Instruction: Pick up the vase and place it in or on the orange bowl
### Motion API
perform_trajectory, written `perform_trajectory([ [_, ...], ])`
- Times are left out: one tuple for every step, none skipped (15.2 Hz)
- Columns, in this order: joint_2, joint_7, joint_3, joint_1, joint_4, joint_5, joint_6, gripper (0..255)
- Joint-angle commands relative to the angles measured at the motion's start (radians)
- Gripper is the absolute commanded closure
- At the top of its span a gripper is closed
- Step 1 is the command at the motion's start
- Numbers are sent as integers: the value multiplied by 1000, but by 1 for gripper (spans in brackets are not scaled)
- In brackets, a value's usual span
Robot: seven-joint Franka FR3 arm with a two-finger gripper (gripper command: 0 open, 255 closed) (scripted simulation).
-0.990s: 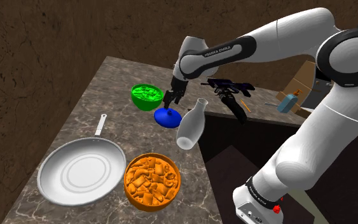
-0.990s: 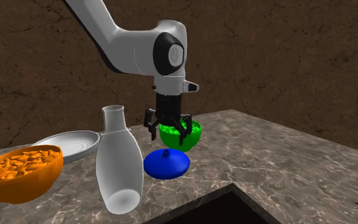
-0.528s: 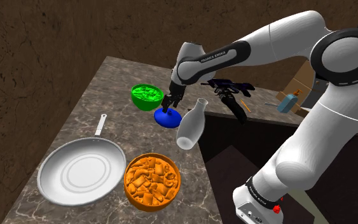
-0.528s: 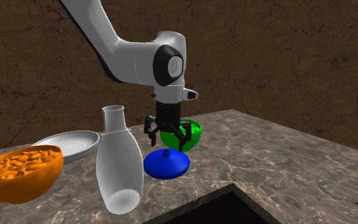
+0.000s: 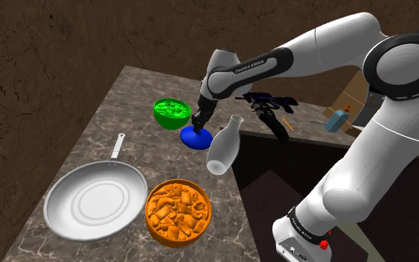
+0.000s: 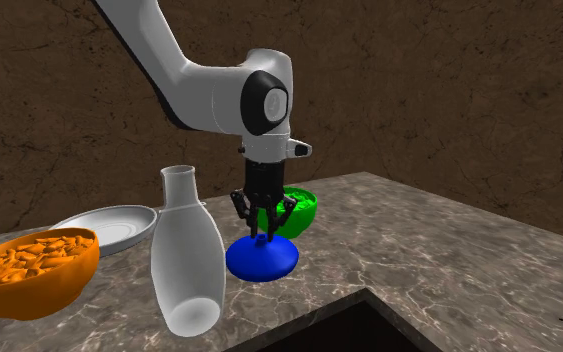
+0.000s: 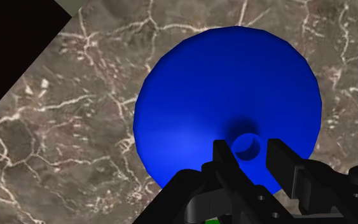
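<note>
A squat blue vase with a thin short neck stands on the marble counter. My gripper comes straight down on it, and its fingers are closing on the neck from both sides. The vase's base rests on the counter. The orange bowl, heaped with orange pieces, sits toward the near end of the counter in the shoulder view, nearer than a tall white bottle-shaped vase.
A green bowl sits just behind the blue vase. A silver pan lies beside the orange bowl. The white vase stands at the counter's edge by a dark drop. A dark tool lies beyond.
The gripper came down over the blue vase with its fingers apart, then began to close them on the neck. The vase and the other things have not moved.
</note>
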Motion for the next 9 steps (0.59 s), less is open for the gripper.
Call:
perform_trajectory([
  [0,0,0,0,0,0,0,255],
  [0,0,0,0,0,0,0,255],
  [0,0,0,0,0,0,0,255],
  [0,0,0,0,0,0,0,255],
  [0,0,0,0,0,0,0,255],
  [0,0,0,0,0,0,0,255],
  [-8,1,0,0,4,0,-13,255],
  [-17,1,0,0,9,0,-25,255],
  [-24,2,0,0,14,0,-38,255],
])
